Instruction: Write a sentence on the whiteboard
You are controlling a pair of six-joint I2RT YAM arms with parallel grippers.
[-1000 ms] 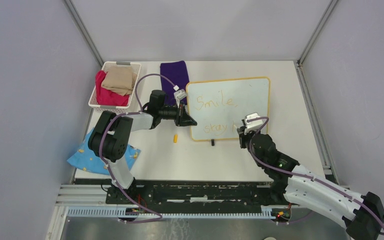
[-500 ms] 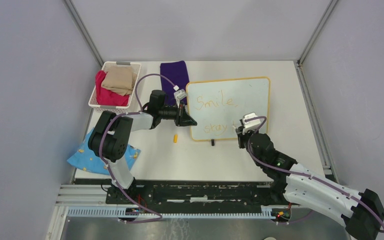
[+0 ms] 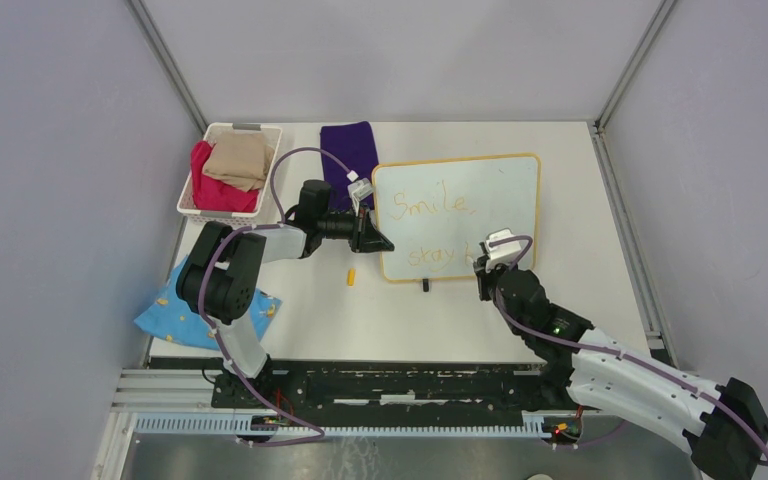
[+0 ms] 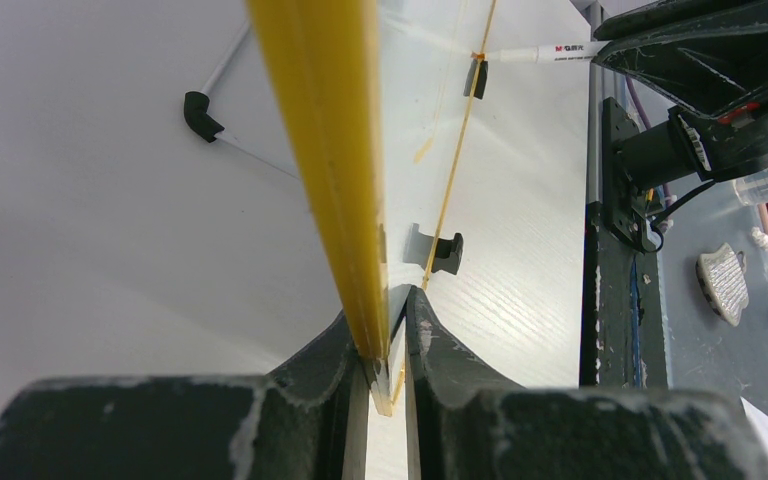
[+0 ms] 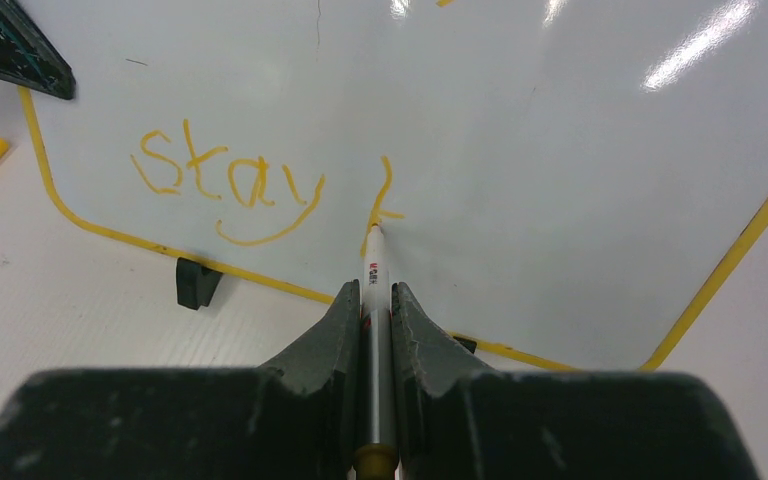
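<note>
Top external cam, starting at the near edge: the right arm stretches long and low from the bottom-right corner diagonally up to the near side of the whiteboard (image 3: 500, 190). The left arm is folded at the elbow, its forearm lying flat toward the board's left edge.

Right wrist cam shows what that wrist hides from above. The right fingers (image 5: 350, 305) are pinching a marker (image 5: 375, 265), tip touching the board. The sentence (image 5: 220, 185) reads "stay" there, plus a half-done letter at the tip.

Left wrist cam: left fingers (image 4: 422, 325) clamped on the yellow frame, board seen edge-on. Only the top view catches "Smile," on the upper line.

A yellow piece (image 3: 351, 277) lies just off the board's near-left corner, and a blue cloth (image 3: 160, 315) sits by the left arm. Bare surface (image 3: 580, 250) runs right of the board to the rail. Farther back there's a white basket (image 3: 218, 215) of cloths, and a purple cloth (image 3: 348, 150) just beside the board's far-left corner.
</note>
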